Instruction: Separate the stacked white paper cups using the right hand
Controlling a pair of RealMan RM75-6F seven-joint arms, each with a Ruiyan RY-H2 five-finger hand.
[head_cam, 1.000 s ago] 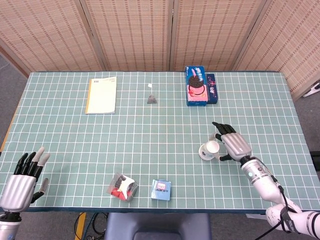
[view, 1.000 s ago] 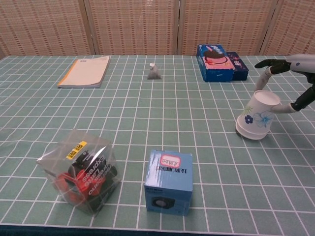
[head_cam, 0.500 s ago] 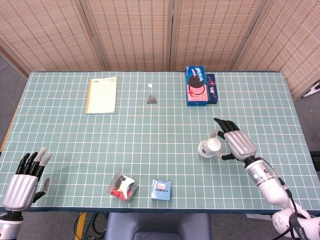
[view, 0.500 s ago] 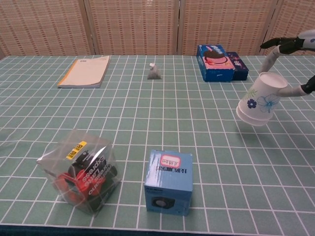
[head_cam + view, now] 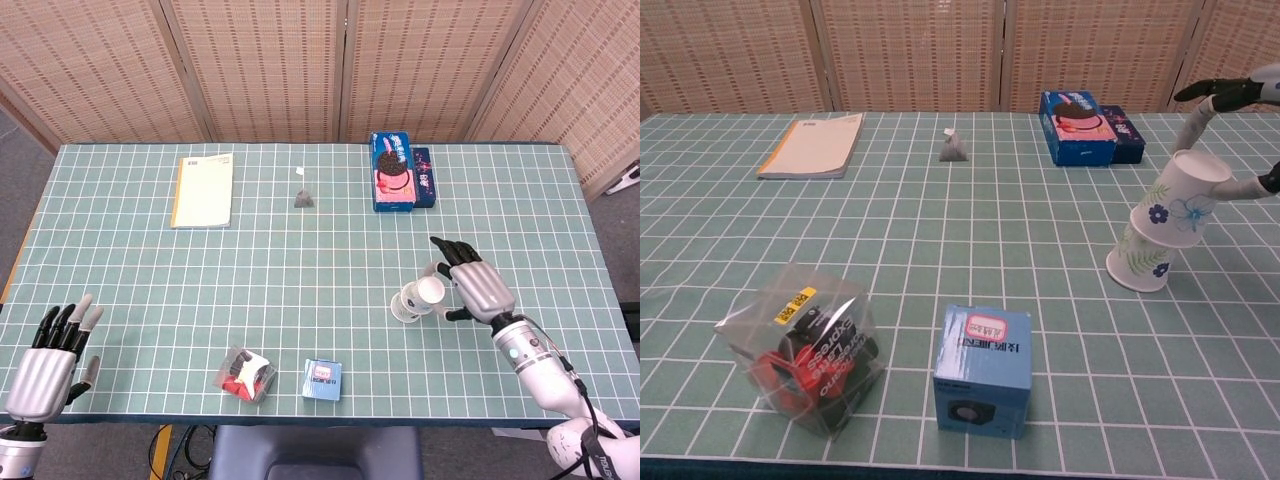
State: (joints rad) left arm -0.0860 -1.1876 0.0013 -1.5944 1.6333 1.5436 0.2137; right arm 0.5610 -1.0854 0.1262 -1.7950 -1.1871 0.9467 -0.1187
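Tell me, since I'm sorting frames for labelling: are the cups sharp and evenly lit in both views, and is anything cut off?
Head view: even, soft light, no glare; the paper cups are small but sharp beside the right hand. Chest view: the cups are crisp, flower prints legible, with only a faint shadow on the table; the right hand is cropped by the frame's edge.
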